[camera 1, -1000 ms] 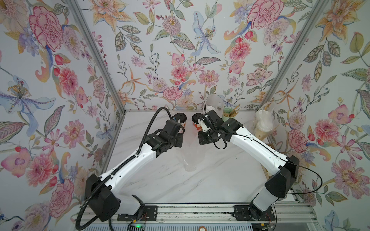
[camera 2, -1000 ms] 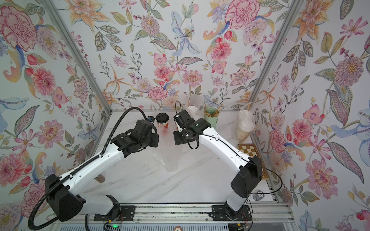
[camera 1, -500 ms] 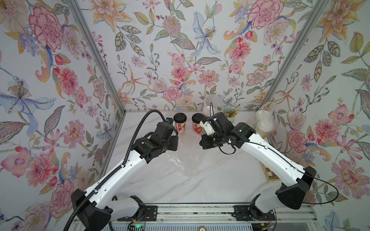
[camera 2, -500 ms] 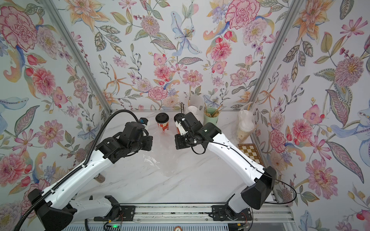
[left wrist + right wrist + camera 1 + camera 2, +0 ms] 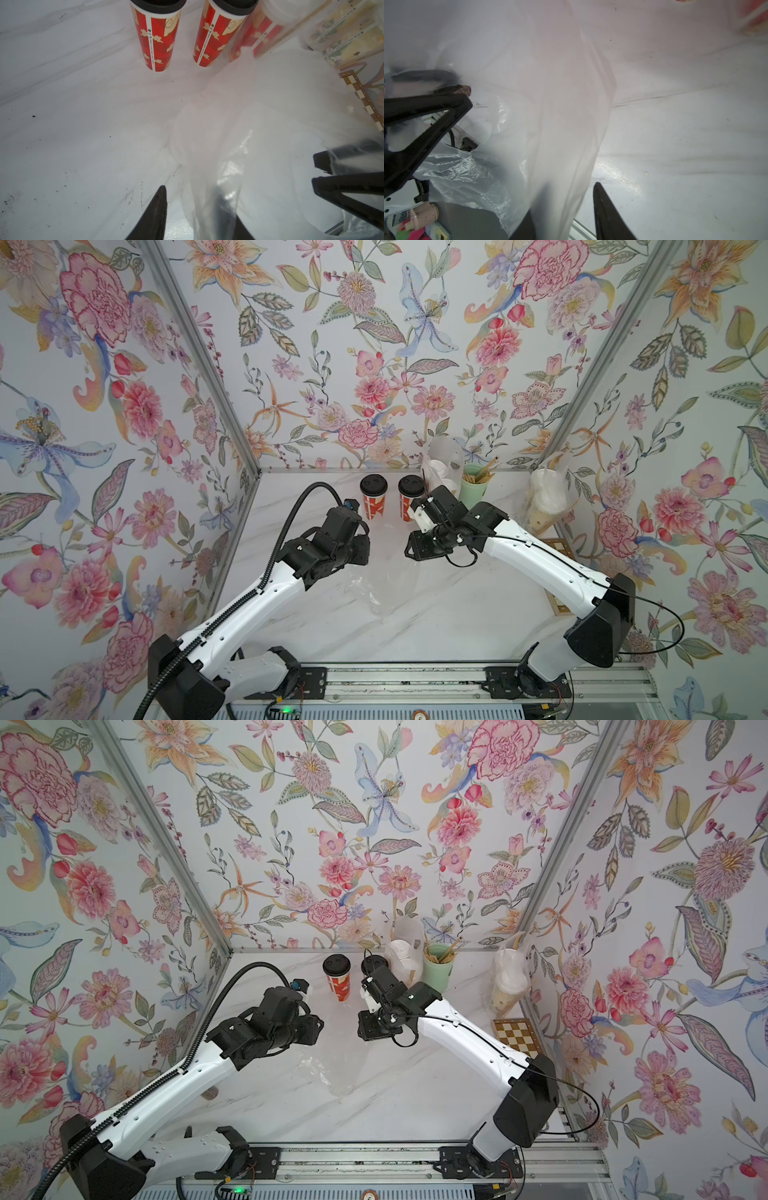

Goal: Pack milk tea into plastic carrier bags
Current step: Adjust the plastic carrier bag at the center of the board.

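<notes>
Drapes the carrier bag [image 5: 376,593] over one finger each of left hand [image 5: 192,193] and right hand [image 5: 566,199], both part-open, clamping nothing, likely to spread its mouth. Leaves red cups [image 5: 373,502] upright just beyond.

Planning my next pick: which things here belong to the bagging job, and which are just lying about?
Job: red black-lidded cups; empty clear bag; filled bag at back; filled bag at right.
Lying about: mint-green straw cup; checkered board.
</notes>
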You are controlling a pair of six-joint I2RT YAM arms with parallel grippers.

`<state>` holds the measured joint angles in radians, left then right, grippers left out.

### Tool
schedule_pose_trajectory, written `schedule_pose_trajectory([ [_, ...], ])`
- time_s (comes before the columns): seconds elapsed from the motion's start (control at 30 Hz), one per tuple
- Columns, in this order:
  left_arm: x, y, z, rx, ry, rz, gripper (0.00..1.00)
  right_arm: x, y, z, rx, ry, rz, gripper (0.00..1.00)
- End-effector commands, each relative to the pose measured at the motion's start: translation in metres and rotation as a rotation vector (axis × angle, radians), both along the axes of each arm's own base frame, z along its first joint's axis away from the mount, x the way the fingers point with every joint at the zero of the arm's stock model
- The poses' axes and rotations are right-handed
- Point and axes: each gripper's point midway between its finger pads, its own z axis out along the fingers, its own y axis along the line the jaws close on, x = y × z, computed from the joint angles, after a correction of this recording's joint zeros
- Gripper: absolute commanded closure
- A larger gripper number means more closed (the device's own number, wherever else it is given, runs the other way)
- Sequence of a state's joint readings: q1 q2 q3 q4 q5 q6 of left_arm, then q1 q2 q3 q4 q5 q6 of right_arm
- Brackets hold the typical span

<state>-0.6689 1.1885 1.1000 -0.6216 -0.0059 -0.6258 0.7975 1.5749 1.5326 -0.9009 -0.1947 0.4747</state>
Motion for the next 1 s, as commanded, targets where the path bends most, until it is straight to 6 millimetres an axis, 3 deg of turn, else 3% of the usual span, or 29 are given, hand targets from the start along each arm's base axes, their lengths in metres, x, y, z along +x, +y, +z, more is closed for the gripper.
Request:
schedule_pose_trajectory([
  [0.0, 0.006, -0.002, 0.022, -0.027, -0.075, 0.008, 0.57, 0.007, 0.008, 0.021, 0.043, -0.051, 0.014, 0.59],
  [0.13, 0.014, 0.002, 0.029, 0.003, -0.111, 0.027, 0.51, 0.014, 0.006, 0.025, 0.041, -0.070, 0.011, 0.58],
  [0.27, 0.020, 0.000, 0.033, -0.001, -0.129, 0.024, 0.52, 0.022, 0.004, 0.031, 0.048, -0.090, 0.004, 0.57],
  [0.4, 0.021, -0.009, 0.044, -0.058, -0.152, 0.006, 0.59, 0.029, 0.006, 0.041, 0.063, -0.115, 0.012, 0.56],
  [0.57, 0.019, -0.011, 0.042, -0.087, -0.152, -0.002, 0.77, 0.045, 0.005, 0.057, 0.062, -0.178, 0.009, 0.56],
  [0.73, 0.016, -0.015, 0.048, -0.147, -0.169, -0.006, 0.88, 0.077, -0.004, 0.075, 0.019, -0.290, -0.035, 0.56],
  [0.97, 0.014, -0.024, 0.049, -0.219, -0.165, -0.024, 0.90, 0.139, -0.012, 0.084, -0.080, -0.417, -0.110, 0.55],
])
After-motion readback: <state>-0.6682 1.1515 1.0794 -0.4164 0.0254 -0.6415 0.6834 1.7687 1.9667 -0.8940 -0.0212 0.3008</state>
